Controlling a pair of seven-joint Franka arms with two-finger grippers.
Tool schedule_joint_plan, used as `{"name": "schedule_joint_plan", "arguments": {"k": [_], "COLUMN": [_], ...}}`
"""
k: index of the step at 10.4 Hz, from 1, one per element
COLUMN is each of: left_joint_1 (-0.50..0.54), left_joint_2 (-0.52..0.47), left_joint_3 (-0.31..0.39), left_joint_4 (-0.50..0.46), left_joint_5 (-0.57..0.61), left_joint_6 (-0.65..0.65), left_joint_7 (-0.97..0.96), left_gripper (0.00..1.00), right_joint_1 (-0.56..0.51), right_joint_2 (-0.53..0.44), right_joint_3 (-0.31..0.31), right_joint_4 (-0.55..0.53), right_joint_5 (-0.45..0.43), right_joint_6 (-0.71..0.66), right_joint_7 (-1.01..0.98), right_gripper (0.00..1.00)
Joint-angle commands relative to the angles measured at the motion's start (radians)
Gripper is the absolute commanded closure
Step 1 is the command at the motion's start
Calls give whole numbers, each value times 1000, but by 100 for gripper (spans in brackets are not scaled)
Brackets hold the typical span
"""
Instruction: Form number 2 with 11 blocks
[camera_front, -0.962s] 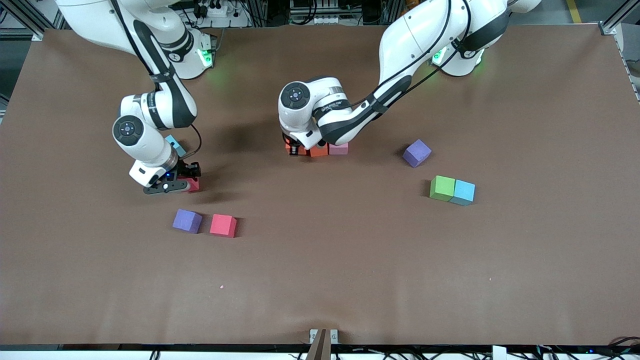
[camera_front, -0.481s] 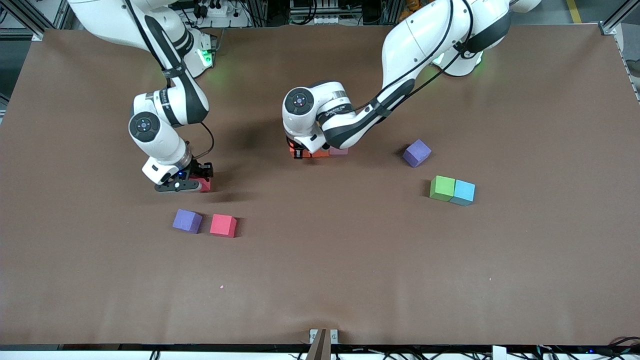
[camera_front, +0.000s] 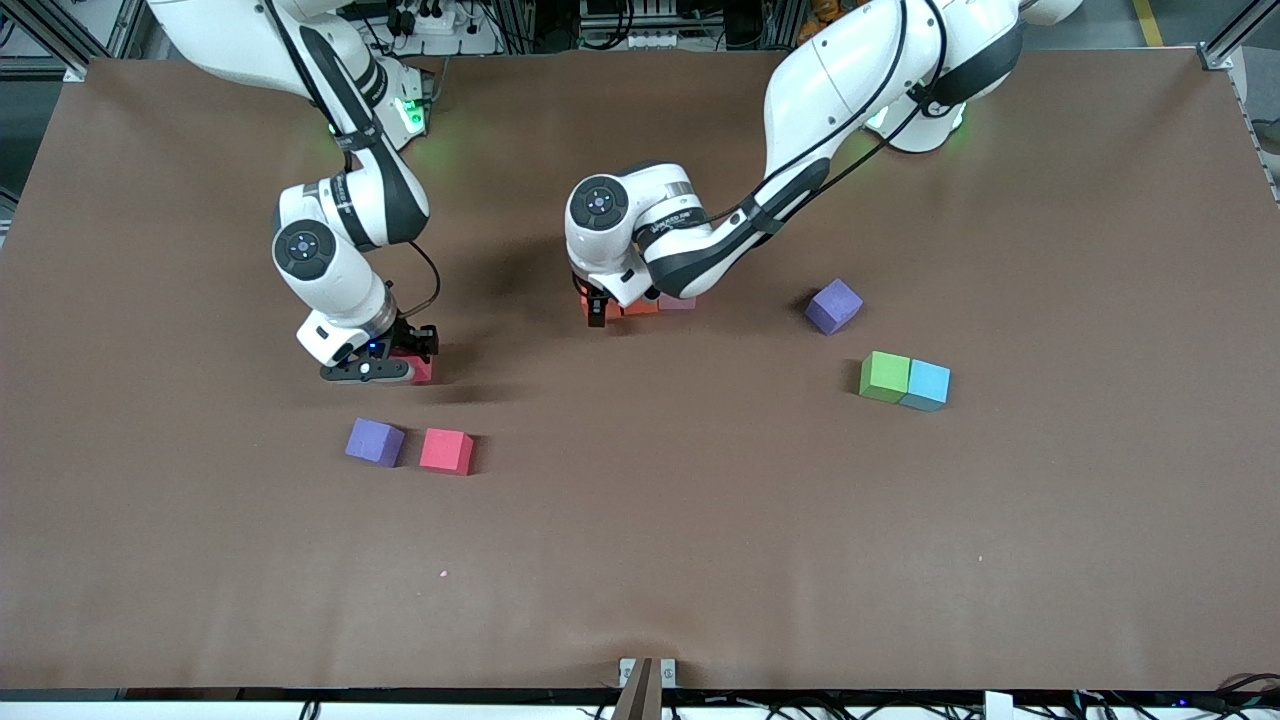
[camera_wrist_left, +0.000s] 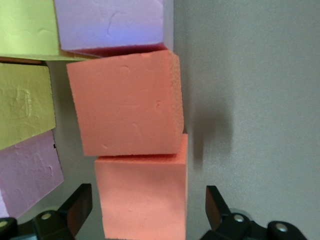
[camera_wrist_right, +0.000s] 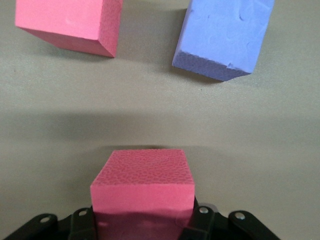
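The brown counter (camera_front: 640, 560) carries loose cubes and a small cluster of cubes under the left arm's wrist, about midway between the two arms' ends. The left pincer (camera_wrist_left: 145, 210) is low over that cluster with its fingers (camera_wrist_left: 75, 207) spread wide, standing clear on either side of an orange block (camera_wrist_left: 142, 200) that rests on the counter, touching a second orange block (camera_wrist_left: 125, 102); beside these lie two yellow blocks (camera_wrist_left: 22, 102) and pink blocks (camera_wrist_left: 112, 22), packed edge to edge. The right pincer (camera_wrist_right: 142, 220) is closed on a red block (camera_wrist_right: 142, 187), held just above the counter toward the right arm's end. Nearer to the front camera than that spot lie a purple block (camera_front: 375, 441) and another red block (camera_front: 446, 451), just beside each other. Toward the left arm's end, a second purple cube (camera_front: 833, 305) sits alone, and nearer the front camera a green block (camera_front: 885, 376) touches a light-blue cube (camera_front: 926, 384).
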Motion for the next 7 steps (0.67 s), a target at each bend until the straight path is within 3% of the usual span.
{"name": "schedule_joint_plan", "arguments": {"k": [1,3,7], "left_joint_1": [8,37,190], "left_joint_2": [-33,-63,-102], "left_joint_3": [-6,-27,-154], "left_joint_4": [-13,-9,-6], "left_joint_5": [3,2,5], "left_joint_6": [0,-34,-115], "left_joint_7": [-61,-60,42], "left_gripper": [0,0,0], "right_joint_1": [34,86,142], "right_joint_2": [-1,15,36], "right_joint_3": [-2,-3,-2], "right_joint_4": [16,47,108], "right_joint_5": [36,55,76], "right_joint_6": [-15,-15,-83], "right_joint_7": [37,112,168], "right_gripper": [58,58,58]}}
